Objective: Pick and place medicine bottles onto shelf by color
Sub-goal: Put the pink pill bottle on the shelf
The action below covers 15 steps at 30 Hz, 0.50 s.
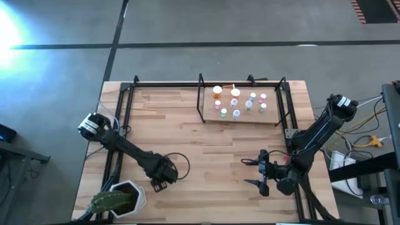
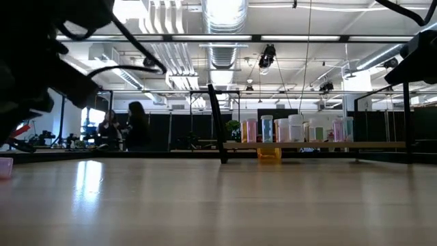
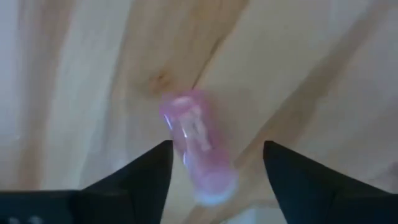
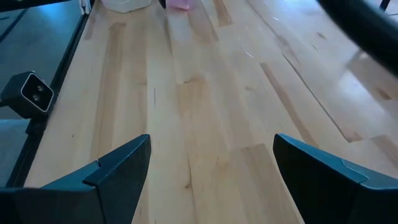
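- A cactus pot (image 1: 128, 195) sits just beside the left pincer (image 1: 157, 180) on the desk (image 1: 206, 144).
- A pink bottle (image 3: 198, 144) lies between the left pincer's parted, released fingers (image 3: 144, 174).

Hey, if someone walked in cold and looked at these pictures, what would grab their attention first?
Probably the cluster of small colourful medicine bottles standing on the light-wood, black-framed shelf at the table's far side. Next, the pink translucent bottle on the wooden tabletop between the open fingers of the left gripper, near the green cactus in its white pot. The right gripper waits open at the near right.
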Each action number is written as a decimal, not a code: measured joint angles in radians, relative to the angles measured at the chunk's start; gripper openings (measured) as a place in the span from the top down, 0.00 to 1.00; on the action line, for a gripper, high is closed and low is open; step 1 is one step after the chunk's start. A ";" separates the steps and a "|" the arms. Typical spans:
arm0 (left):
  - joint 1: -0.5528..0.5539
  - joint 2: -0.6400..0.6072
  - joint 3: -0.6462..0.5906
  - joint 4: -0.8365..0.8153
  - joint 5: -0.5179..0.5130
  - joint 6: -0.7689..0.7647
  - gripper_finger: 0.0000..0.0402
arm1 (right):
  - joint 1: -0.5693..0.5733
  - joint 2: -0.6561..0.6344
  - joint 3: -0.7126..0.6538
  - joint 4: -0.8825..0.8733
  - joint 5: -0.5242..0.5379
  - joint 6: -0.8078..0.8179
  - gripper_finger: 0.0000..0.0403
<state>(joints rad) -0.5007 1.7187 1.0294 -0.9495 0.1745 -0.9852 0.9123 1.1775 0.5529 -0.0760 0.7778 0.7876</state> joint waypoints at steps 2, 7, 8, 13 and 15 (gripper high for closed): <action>0.004 0.000 -0.028 0.027 0.000 -0.029 0.39 | 0.000 -0.001 0.000 0.000 0.000 -0.001 0.18; 0.009 0.008 -0.044 0.037 -0.007 -0.030 0.46 | 0.000 -0.001 0.000 0.003 0.001 -0.001 0.18; 0.011 0.008 -0.045 0.044 -0.007 -0.028 0.49 | 0.000 -0.001 0.000 0.004 0.007 -0.002 0.18; 0.030 0.008 -0.050 0.093 0.001 -0.003 0.73 | 0.000 0.013 0.000 0.006 0.022 -0.003 0.18; 0.042 0.008 -0.043 0.103 -0.007 0.013 0.82 | -0.001 0.040 0.000 0.006 0.037 0.010 0.18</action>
<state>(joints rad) -0.4583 1.7267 0.9867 -0.8470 0.1671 -0.9726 0.9112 1.2172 0.5526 -0.0696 0.8146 0.7975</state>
